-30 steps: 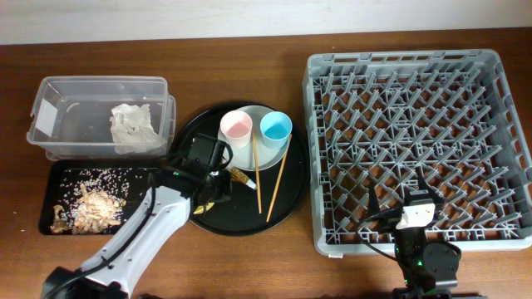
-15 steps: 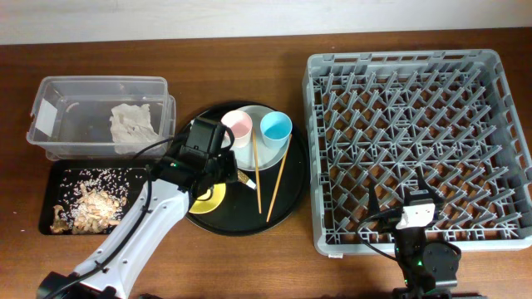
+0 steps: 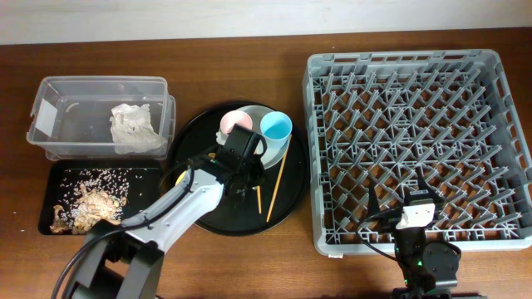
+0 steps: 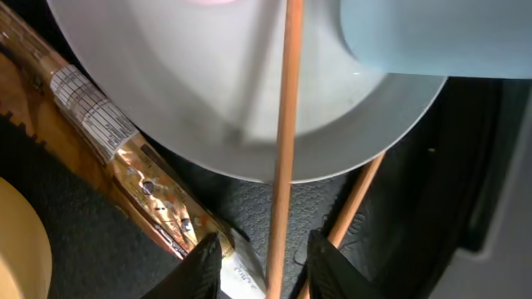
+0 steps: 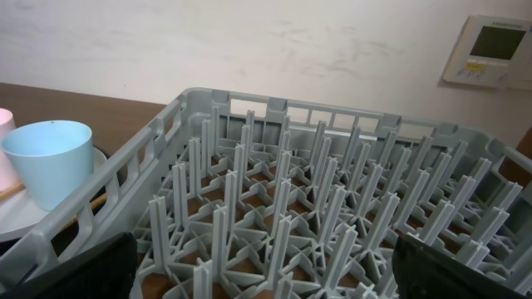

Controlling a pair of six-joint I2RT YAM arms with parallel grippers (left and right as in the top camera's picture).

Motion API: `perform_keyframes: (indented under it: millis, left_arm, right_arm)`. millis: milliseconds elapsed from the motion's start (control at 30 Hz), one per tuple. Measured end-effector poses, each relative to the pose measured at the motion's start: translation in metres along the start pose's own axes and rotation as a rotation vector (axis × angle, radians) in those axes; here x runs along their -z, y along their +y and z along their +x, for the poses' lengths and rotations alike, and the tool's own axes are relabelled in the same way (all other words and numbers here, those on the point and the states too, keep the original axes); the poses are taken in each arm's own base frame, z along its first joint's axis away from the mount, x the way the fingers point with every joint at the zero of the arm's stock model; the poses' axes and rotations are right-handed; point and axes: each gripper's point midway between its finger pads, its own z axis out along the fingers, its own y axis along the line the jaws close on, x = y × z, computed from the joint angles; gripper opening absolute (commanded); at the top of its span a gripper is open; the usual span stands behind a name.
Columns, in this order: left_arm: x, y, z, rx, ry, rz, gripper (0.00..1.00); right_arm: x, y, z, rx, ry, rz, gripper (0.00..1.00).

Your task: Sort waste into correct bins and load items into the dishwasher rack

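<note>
1. Left gripper (image 4: 266, 264) sits low over the round black tray (image 3: 287, 203), jaws narrowly apart astride one chopstick (image 4: 285, 124), just beside the gold wrapper (image 4: 125, 178).
2. Right gripper (image 5: 266, 270) rests at the near edge of the rack (image 3: 403, 58), jaws wide.

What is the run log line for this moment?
left end effector: open, straddling chopstick | right end effector: open, over rack | wrapper: unsorted

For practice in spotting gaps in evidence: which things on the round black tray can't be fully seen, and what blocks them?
Yellow bowl: overhead, the left arm covers all but a sliver; the left wrist view crops it at the corner.
Gold foil wrapper: overhead, out of sight beneath that arm.
Pink cup: overhead, partly covered by the arm.
Light-blue cup: left wrist view, cut by the top edge.
</note>
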Motion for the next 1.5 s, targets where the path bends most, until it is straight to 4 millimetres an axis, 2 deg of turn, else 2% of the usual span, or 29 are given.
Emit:
perform_keyframes:
  millis: [133,267,567,600,700,767,833,1067,1133,1233,1300,1400,1500]
  left_arm:
    - [0.0,0.004,0.0,0.022,-0.003,-0.021,0.34]
    - [0.0,0.017,0.0,0.127,-0.018,-0.083,0.34]
    - [-0.001,0.021,0.0,0.237,-0.035,-0.108,0.36]
    - [-0.004,0.023,0.001,0.246,-0.033,-0.118,0.34]
    - [-0.012,0.028,0.006,0.257,-0.02,-0.147,0.17]
    - [-0.014,0.029,0.006,0.27,-0.02,-0.153,0.11]
    - [-0.014,0.029,0.006,0.273,-0.023,-0.151,0.0]
    - [-0.012,0.03,0.003,0.279,-0.039,-0.155,0.0]
    - [-0.002,0.027,-0.005,0.279,-0.078,-0.143,0.0]
    - [0.042,0.016,-0.033,0.295,-0.199,-0.056,0.0]
    - [0.067,0.018,-0.052,0.31,-0.265,-0.012,0.0]
    - [0.102,0.039,-0.089,0.337,-0.388,0.018,0.0]
    - [0.131,0.077,-0.131,0.38,-0.487,0.005,0.0]
  right_arm:
    - [0.0,0.0,0.0,0.0,0.0,0.0,0.98]
    - [0.0,0.0,0.0,0.0,0.0,0.0,0.98]
    - [0.0,0.0,0.0,0.0,0.0,0.0,0.98]
    - [0.0,0.0,0.0,0.0,0.0,0.0,0.98]
    - [0.0,0.0,0.0,0.0,0.0,0.0,0.98]
    - [0.0,0.0,0.0,-0.001,0.0,0.0,0.98]
    - [0.0,0.0,0.0,0.0,0.0,0.0,0.98]
    - [0.0,0.0,0.0,0.0,0.0,0.0,0.98]
    - [0.0,0.0,0.0,0.0,0.0,0.0,0.98]
    - [0.0,0.0,0.0,0.0,0.0,0.0,0.99]
    - [0.0,0.0,0.0,0.0,0.0,0.0,0.98]
    - [0.0,0.0,0.0,-0.001,0.0,0.0,0.98]
    - [0.0,0.0,0.0,0.0,0.0,0.0,0.98]
